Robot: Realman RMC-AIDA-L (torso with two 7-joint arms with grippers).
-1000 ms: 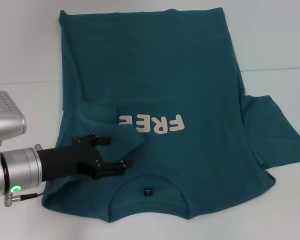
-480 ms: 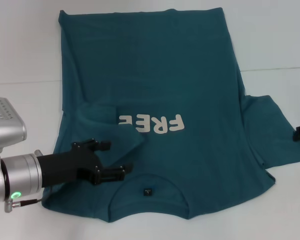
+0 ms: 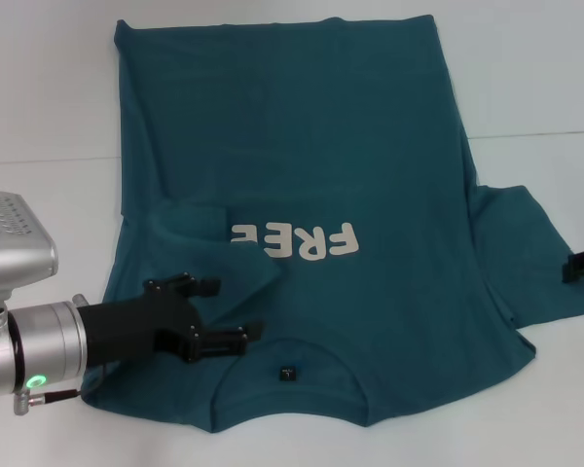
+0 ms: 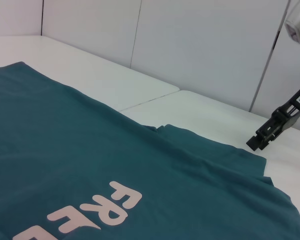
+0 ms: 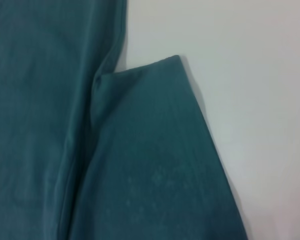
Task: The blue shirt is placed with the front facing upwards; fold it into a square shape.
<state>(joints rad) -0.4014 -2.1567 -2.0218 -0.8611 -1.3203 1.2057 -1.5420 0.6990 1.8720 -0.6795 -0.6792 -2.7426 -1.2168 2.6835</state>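
The blue shirt (image 3: 302,175) is lying front-up across the middle of the white tabletop (image 3: 39,88), its hem reaching toward the far edge and its round collar (image 3: 287,350) lying at the near edge, with a small dark neck label (image 3: 287,373) showing inside the collar. The white chest print (image 3: 294,239) is reading upside down in the head view, and its last letters are being covered by the left sleeve (image 3: 209,243), which is lying folded inward over the chest. The right sleeve (image 3: 535,258) is lying spread flat on the tabletop toward the right edge. The left gripper (image 3: 214,309) is hovering low over the shirt's left shoulder area, just beside the collar, with its two black fingers (image 3: 197,285) standing apart and no cloth showing between them. The right gripper (image 3: 582,265) is showing only as a dark tip at the right edge of the head view, near the outer hem of the right sleeve; in the left wrist view it is hanging above the white surface beyond that sleeve, and whether its fingers are parted or closed cannot be told.
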